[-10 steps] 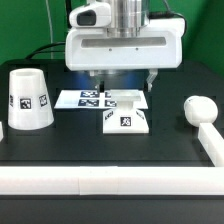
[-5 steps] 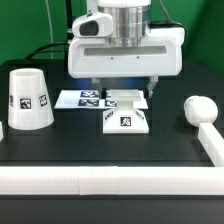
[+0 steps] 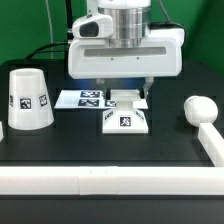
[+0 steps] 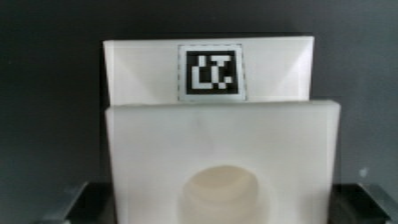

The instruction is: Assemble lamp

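The lamp base (image 3: 125,118) is a white part with a tag on its square foot and a block on top, lying in the middle of the black table. My gripper (image 3: 122,97) hangs right over its far end, closed on it, one finger on each side. In the wrist view the base (image 4: 214,110) fills the picture with its tag and a round socket (image 4: 228,195); the dark fingertips (image 4: 75,205) stand at its two sides, touching it. The cone shade (image 3: 28,98) stands at the exterior view's left. The rounded bulb (image 3: 198,108) lies at the right.
The marker board (image 3: 82,98) lies flat just behind and left of the base. A white rail (image 3: 100,181) runs along the table's front edge and up the right side (image 3: 212,140), next to the bulb.
The gripper has come down slightly over the base. The base, shade and bulb have not moved.
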Controlling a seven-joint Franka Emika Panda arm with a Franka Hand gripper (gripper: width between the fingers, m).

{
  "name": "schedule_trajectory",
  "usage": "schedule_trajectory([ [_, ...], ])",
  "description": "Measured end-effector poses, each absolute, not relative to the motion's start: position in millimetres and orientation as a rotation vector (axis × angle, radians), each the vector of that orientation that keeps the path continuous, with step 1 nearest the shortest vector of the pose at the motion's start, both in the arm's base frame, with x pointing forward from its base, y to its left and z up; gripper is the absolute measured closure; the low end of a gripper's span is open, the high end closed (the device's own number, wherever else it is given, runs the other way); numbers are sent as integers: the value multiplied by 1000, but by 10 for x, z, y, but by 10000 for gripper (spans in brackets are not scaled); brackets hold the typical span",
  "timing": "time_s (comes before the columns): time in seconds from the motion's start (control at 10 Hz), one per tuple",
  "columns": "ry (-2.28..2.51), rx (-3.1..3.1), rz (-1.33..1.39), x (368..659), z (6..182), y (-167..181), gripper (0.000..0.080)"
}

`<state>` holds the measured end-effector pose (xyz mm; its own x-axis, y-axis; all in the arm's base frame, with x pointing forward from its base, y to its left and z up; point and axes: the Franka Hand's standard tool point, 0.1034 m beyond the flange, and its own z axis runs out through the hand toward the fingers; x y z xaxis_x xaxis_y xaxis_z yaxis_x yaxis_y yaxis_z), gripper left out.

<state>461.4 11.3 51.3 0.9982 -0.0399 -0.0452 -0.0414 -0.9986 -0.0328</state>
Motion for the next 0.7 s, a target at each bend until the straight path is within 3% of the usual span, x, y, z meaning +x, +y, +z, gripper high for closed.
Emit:
schedule_trajectory([
  [0.5, 61, -3106, 68, 4623, 514, 114, 265],
  [0.7, 46, -3103, 29, 4900, 517, 194, 265],
])
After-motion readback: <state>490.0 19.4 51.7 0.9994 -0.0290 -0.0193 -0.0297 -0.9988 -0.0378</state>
